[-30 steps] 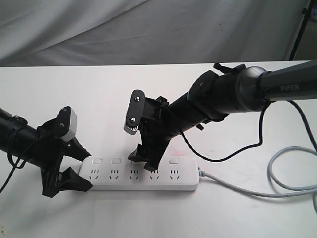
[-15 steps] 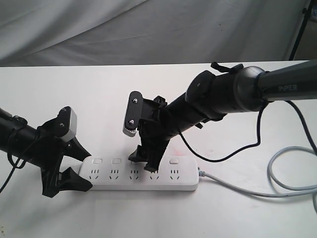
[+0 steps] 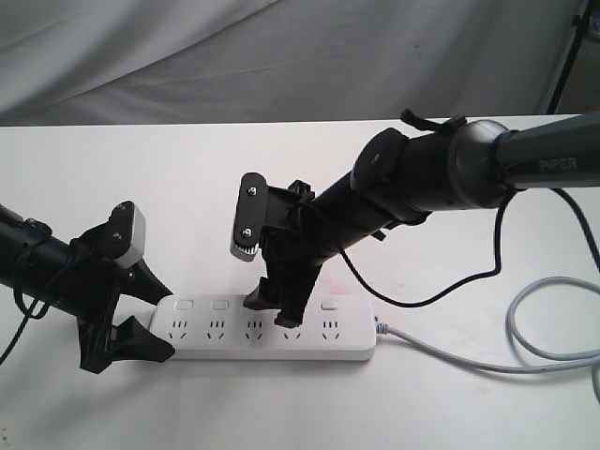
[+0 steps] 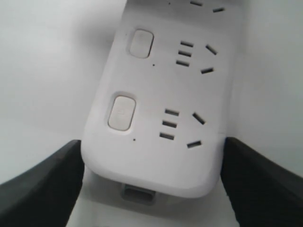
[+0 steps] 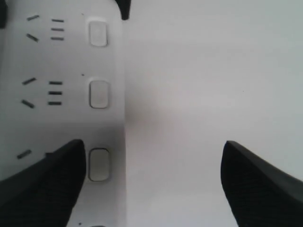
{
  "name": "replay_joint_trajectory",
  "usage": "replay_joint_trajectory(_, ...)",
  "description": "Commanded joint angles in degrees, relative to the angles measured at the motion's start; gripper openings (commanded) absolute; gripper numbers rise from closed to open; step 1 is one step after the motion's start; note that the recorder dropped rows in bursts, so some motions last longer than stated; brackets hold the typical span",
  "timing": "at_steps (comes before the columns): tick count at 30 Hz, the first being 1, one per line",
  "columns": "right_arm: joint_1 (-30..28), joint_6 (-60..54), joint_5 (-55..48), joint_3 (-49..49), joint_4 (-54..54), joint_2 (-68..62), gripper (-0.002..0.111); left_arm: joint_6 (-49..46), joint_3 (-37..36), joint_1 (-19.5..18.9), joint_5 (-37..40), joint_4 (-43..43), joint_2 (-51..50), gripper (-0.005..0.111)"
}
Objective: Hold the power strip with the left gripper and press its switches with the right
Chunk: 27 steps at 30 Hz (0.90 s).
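While the left gripper (image 3: 169, 323) is staying clamped on the power strip (image 3: 352, 349), the right gripper (image 3: 274, 309), jaws spread wide, is shifting slightly leftward over the switches (image 3: 220, 305).

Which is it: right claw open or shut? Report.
Open: on the right claw, the fingers stand wide apart, gripping nothing, over the edge of the power strip.

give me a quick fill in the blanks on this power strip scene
The long white rounded plastic power strip has ___ sockets. Its grey cable leaves the strip's ___ end in the exterior view. The black two-jawed right gripper has its jaws ___.
Missing: five; right; open.
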<state>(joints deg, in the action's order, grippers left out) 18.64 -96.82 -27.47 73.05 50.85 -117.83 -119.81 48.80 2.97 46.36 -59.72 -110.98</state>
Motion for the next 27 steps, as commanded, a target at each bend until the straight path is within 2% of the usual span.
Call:
replay_joint_trajectory(1,0.1,-0.4,-2.3,-0.3,1.4,3.5,0.072,-0.2,-0.2,0.4,-0.1,0.2,0.0,0.028)
replay_joint_trajectory(13,-0.4,-0.3,-1.7,-0.3,0.6,3.6,0.072,-0.2,-0.2,0.4,-0.1,0.2,0.0,0.028)
replay_joint_trajectory(18,-2.8,-0.2,-2.1,-1.3,-0.8,3.6,0.072,-0.2,-0.2,0.4,-0.1,0.2,0.0,0.028)
replay_joint_trajectory(24,-6.7,-0.2,-7.5,-1.3,-0.8,3.6,0.072,-0.2,-0.2,0.4,-0.1,0.2,0.0,0.028)
replay_joint_trajectory(27,-6.7,-0.2,-7.5,-1.3,-0.4,3.6,0.072,-0.2,-0.2,0.4,-0.1,0.2,0.0,0.028)
